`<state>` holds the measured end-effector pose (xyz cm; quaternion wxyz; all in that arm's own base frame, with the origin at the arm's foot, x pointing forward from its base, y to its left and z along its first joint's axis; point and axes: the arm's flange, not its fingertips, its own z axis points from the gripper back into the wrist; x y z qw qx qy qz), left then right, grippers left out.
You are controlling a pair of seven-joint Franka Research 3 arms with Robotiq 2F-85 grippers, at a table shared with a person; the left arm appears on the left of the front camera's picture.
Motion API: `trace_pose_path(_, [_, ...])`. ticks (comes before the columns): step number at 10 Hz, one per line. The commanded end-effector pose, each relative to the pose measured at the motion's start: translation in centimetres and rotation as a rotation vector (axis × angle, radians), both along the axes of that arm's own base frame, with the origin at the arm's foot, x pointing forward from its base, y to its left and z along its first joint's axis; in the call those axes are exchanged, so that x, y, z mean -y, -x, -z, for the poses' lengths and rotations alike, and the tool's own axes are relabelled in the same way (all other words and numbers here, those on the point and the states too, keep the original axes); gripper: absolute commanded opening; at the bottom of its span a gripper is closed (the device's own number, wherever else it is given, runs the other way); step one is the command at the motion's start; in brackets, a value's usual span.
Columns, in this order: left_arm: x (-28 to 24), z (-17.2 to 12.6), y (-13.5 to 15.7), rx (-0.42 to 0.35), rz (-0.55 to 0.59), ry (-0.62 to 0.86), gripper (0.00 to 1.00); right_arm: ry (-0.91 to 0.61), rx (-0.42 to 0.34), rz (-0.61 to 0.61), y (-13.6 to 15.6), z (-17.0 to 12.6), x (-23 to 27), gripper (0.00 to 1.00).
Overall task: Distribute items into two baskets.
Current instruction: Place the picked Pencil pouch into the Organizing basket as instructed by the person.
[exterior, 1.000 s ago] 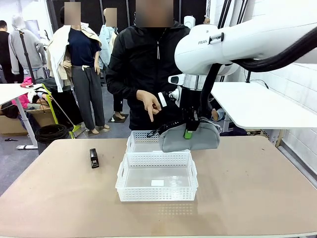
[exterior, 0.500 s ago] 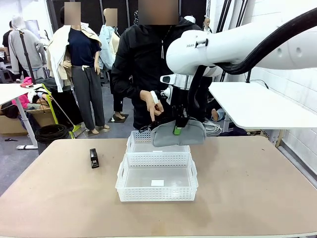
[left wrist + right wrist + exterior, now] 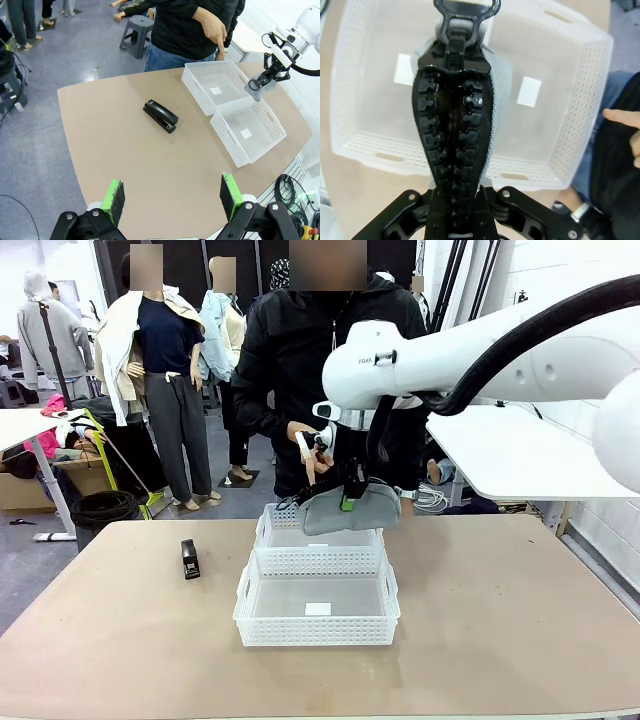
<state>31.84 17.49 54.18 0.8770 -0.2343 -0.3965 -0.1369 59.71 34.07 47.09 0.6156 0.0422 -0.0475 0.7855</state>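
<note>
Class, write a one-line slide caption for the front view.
Right gripper holds a grey zippered pouch over the far basket; a person's hand points down; stapler left of the near basket.

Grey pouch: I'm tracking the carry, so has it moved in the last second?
Yes. The grey pouch shifted left along the far basket, toward its middle.

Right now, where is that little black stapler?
In the front view the stapler lies on the table, on the robot's left, apart from the near basket.
</note>
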Motion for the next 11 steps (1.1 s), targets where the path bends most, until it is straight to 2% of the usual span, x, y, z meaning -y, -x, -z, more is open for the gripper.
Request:
trace_pose_path(1, [-0.1,0.0,0.0,0.011,-0.002,0.012,1.00,0.023,0.052,0.018,-1.9,0.3,-1.8,0.00])
trace_pose_path(4, [-0.1,0.0,0.0,0.011,-0.002,0.012,1.00,-0.004,0.093,0.089,-4.6,2.0,-2.8,0.00])
trace_pose_path(6, [-0.1,0.0,0.0,0.011,-0.002,0.012,1.00,-0.010,0.121,0.163,-5.6,3.2,-3.6,0.00])
trace_pose_path(11, [-0.1,0.0,0.0,0.011,-0.002,0.012,1.00,-0.020,0.179,0.257,-8.2,6.4,-4.5,0.00])
